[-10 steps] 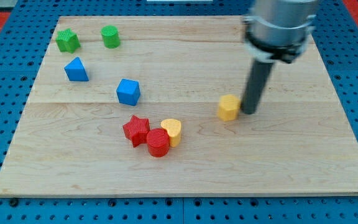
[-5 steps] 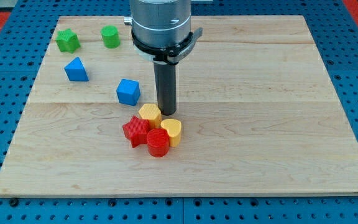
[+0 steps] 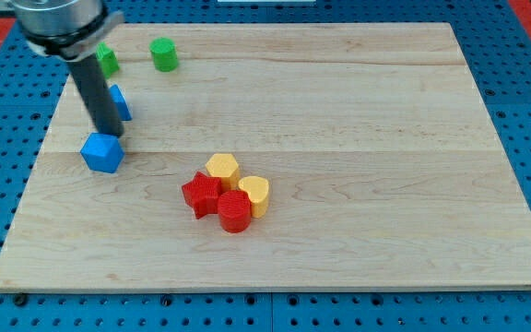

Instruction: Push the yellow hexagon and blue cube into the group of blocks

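Note:
The yellow hexagon [image 3: 222, 169] sits at the top of the group, touching the red star [image 3: 201, 193], the red cylinder [image 3: 234, 211] and the yellow heart [image 3: 255, 194]. The blue cube [image 3: 101, 152] lies far to the view's left of the group, near the board's left edge. My tip [image 3: 112, 135] stands just above and right of the blue cube, touching or almost touching its top edge.
A blue triangular block [image 3: 119, 102] sits right behind the rod, partly hidden. A green cylinder [image 3: 164, 54] and a green star [image 3: 107, 60], partly hidden by the arm, lie at the top left. The wooden board [image 3: 385, 184] rests on blue pegboard.
The yellow hexagon was pushed left into the group and stays there. The rod then swept to the view's left. The blue cube moved left and slightly down from its earlier spot.

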Controlling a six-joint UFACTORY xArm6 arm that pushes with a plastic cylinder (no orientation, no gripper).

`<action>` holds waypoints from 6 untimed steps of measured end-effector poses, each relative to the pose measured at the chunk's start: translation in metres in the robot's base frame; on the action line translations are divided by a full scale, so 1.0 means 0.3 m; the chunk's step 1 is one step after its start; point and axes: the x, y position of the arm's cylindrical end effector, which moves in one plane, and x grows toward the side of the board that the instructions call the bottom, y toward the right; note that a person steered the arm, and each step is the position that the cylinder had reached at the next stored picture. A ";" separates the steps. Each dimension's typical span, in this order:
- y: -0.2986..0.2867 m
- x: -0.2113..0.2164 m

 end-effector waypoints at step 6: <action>0.293 0.241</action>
